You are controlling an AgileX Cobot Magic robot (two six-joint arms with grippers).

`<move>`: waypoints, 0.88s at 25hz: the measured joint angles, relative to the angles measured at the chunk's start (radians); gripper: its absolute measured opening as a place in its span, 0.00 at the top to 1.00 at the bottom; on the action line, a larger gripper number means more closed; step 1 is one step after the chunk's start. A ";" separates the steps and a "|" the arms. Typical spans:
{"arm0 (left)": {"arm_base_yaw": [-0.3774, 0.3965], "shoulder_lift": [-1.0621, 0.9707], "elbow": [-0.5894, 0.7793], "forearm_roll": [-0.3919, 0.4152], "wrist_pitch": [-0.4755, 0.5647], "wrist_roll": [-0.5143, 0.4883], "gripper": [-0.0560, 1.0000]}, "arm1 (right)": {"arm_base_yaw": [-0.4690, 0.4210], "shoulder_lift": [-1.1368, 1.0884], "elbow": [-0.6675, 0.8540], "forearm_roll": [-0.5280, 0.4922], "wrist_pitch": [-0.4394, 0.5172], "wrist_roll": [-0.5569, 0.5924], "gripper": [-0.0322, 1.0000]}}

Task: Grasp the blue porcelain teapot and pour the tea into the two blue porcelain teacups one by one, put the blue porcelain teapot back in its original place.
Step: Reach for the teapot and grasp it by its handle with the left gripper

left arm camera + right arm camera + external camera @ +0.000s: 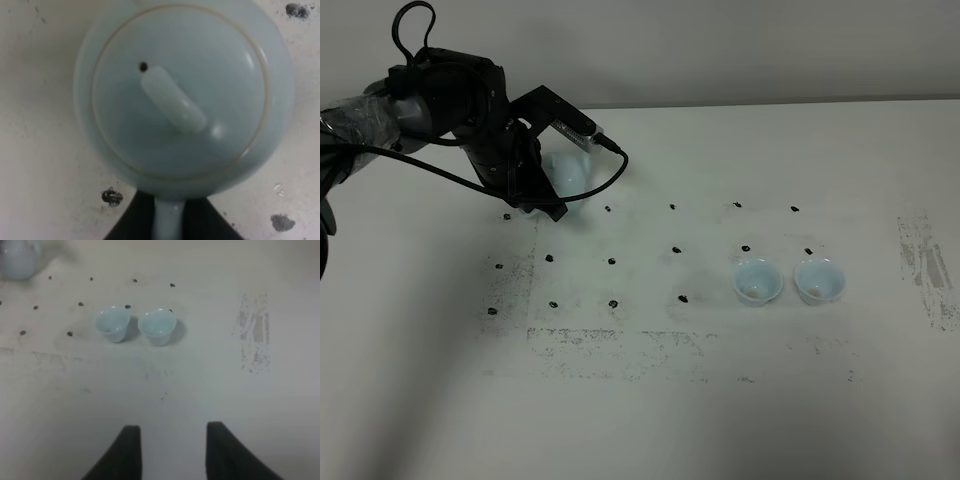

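What I've got on my feed includes a white bench (650, 430), rows of black dots (676, 249), and a scuffed patch (923, 262) at the right.

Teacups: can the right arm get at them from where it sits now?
Probably yes. In its wrist view the right gripper faces both teacups with only table between; the left arm and teapot stand well off to one side.

I see soft, even light on the pale desk (720, 420), with faint shadows beside the cups (757, 281). The teapot (180, 95) looks blurred close up, with small glare spots.
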 joint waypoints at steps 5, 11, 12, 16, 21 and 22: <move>0.000 0.000 0.000 -0.006 0.006 0.000 0.89 | 0.000 0.000 0.000 0.000 0.000 0.000 0.68; 0.000 0.000 0.000 -0.006 0.007 0.000 0.89 | 0.000 0.000 0.000 0.000 0.000 0.000 0.68; 0.000 0.000 0.000 -0.006 0.008 0.000 0.89 | 0.000 0.000 0.000 0.000 0.000 0.000 0.68; 0.000 0.000 0.000 -0.007 0.011 0.000 0.89 | 0.000 0.000 0.000 0.000 0.000 0.000 0.68; 0.000 0.000 0.000 -0.016 0.014 -0.002 0.89 | 0.000 0.000 0.000 0.000 0.000 0.000 0.68; 0.000 0.000 0.000 -0.017 0.015 -0.003 0.89 | 0.000 0.000 0.000 0.000 0.000 0.000 0.68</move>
